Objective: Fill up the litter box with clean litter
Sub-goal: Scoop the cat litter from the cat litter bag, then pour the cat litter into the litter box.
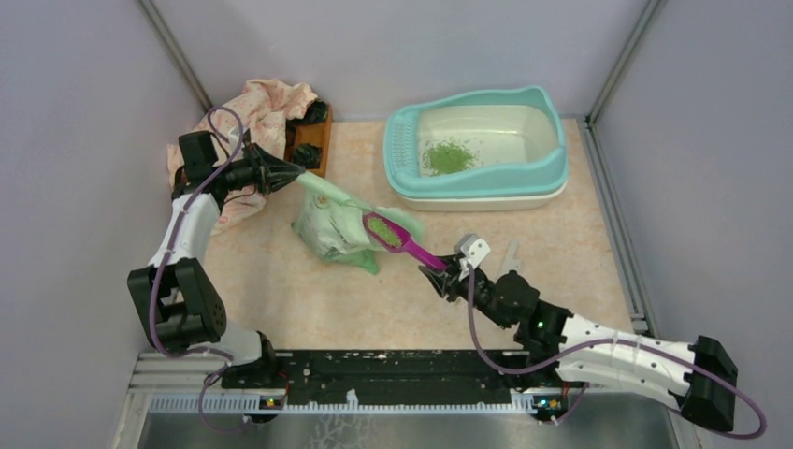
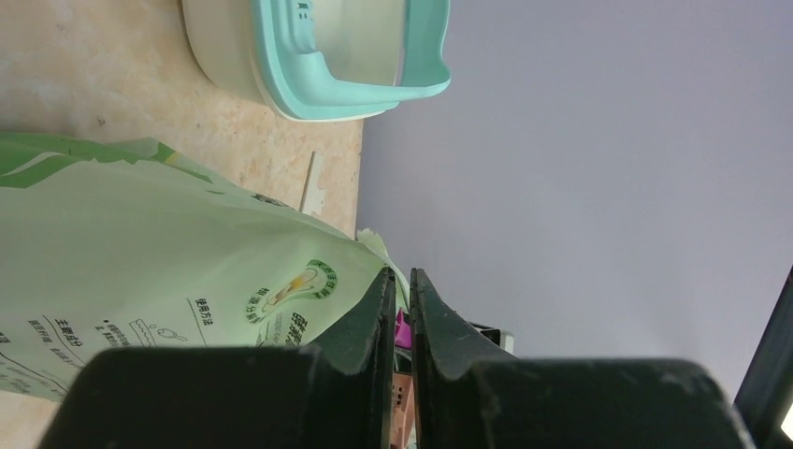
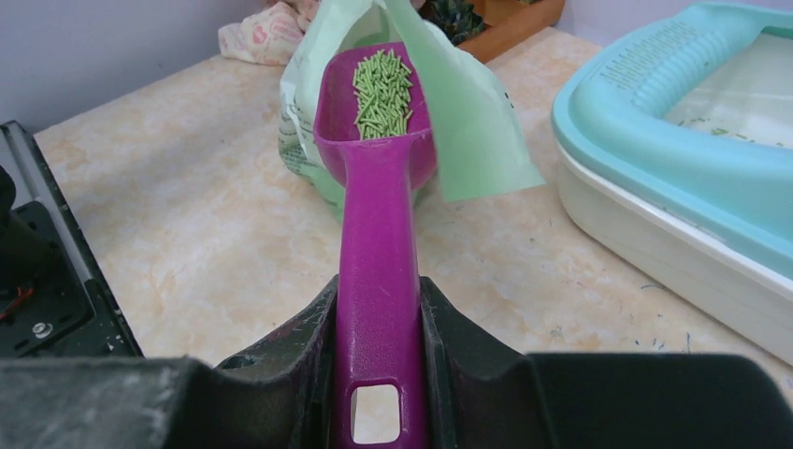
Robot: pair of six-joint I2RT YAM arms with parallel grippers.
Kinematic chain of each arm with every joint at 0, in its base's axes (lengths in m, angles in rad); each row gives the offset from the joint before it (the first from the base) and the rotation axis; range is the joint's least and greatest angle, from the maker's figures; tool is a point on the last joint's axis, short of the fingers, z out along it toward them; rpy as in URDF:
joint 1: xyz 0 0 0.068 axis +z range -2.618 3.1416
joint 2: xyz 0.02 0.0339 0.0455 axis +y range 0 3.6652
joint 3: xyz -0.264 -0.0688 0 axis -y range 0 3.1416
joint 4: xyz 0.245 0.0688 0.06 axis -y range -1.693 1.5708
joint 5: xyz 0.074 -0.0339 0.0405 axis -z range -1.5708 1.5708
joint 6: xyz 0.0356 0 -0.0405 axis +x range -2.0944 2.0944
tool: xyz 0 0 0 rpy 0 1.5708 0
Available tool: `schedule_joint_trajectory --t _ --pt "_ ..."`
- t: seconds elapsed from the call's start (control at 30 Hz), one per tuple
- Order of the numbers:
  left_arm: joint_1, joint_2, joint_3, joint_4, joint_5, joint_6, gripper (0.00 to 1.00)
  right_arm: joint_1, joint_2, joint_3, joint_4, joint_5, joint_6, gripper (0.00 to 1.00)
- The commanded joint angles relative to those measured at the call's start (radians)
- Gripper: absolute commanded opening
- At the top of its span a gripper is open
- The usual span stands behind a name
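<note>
Your right gripper (image 3: 379, 297) clamps the purple scoop (image 3: 377, 234), loaded with clean litter (image 3: 382, 86), mid-table. Your left gripper (image 1: 299, 175) pinches the top edge of the litter bag (image 1: 323, 234). The litter box (image 1: 486, 97) sits toward the far right corner.

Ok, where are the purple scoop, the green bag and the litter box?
purple scoop (image 3: 378, 234): right wrist view, middle of its handle.
green bag (image 1: 323, 232): top external view, on its crumpled body.
litter box (image 1: 402, 150): top external view, on its perforated teal ledge.

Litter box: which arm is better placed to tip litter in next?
Right: the right end effector grips the scoop loaded with clean litter, while the left end effector pinches the bag.
</note>
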Motion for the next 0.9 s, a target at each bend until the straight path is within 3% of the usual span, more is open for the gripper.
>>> schedule_joint_trajectory --t 0.0,0.23,0.43,0.73,0.8,0.87 --pt "-0.002 0.010 0.023 0.023 0.006 0.011 0.15 0.012 -0.137 0.082 -0.053 0.026 -0.018 0.00" --pt "-0.002 0.028 0.018 0.048 0.008 0.002 0.15 0.011 -0.303 0.144 -0.210 0.058 -0.019 0.00" --pt "-0.003 0.036 0.009 0.069 0.016 -0.006 0.15 0.012 -0.304 0.223 -0.269 0.099 -0.045 0.00" --pt "-0.004 0.038 -0.018 0.122 0.040 -0.033 0.15 -0.028 -0.058 0.481 -0.403 0.271 -0.141 0.00" --pt "-0.004 0.037 -0.024 0.132 0.049 -0.040 0.15 -0.122 0.031 0.580 -0.482 0.218 -0.113 0.00" --pt "-0.003 0.036 -0.030 0.145 0.055 -0.047 0.15 -0.265 0.147 0.725 -0.584 0.071 -0.063 0.00"
